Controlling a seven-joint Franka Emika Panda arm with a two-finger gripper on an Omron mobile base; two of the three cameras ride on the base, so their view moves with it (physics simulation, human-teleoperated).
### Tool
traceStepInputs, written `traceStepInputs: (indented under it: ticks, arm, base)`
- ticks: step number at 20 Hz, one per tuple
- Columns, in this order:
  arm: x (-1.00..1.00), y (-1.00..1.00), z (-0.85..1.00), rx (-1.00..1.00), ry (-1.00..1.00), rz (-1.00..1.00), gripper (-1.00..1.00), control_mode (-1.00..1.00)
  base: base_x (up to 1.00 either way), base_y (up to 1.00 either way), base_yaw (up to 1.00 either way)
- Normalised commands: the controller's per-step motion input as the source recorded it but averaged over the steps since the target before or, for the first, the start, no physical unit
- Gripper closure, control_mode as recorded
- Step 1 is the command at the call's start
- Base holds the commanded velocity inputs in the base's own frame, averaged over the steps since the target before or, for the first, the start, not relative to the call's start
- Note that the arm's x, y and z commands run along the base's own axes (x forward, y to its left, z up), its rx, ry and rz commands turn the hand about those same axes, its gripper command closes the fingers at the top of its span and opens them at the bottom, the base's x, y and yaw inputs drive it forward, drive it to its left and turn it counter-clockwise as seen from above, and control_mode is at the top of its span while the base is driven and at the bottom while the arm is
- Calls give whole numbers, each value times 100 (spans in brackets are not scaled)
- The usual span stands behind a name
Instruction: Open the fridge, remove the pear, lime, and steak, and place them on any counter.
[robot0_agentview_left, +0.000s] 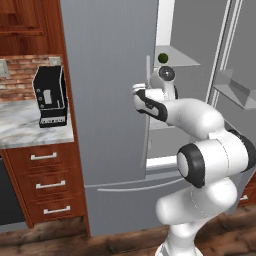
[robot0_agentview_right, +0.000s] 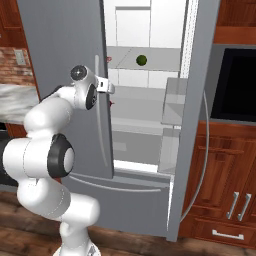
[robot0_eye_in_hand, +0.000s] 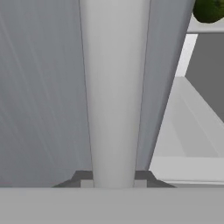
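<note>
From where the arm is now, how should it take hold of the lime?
Pinch the lime across its middle; it's a small ball, so any width fits. Come straight in from the front through the open right side of the fridge, staying above its shelf. The gripper sits lower, at the left door's handle.

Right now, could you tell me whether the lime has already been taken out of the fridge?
No, the lime sits on an upper shelf inside the open fridge.
</note>
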Motion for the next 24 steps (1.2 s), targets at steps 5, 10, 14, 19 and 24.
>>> traceStepInputs:
  ticks: [5, 10, 14, 19, 24]
  arm:
    - [-4, 31, 0, 0, 0, -2, 100, -100]
    - [-35, 19, 0, 0, 0, -6, 100, -100]
    - [-78, 0, 0, 0, 0, -1, 100, -100]
    - [-100, 1, 0, -1, -3, -1, 100, -100]
    - [-100, 10, 0, -3, 0, -5, 100, -100]
  base:
    - [0, 0, 0]
    - [0, 0, 0]
    - [0, 0, 0]
    - [0, 0, 0]
    - [0, 0, 0]
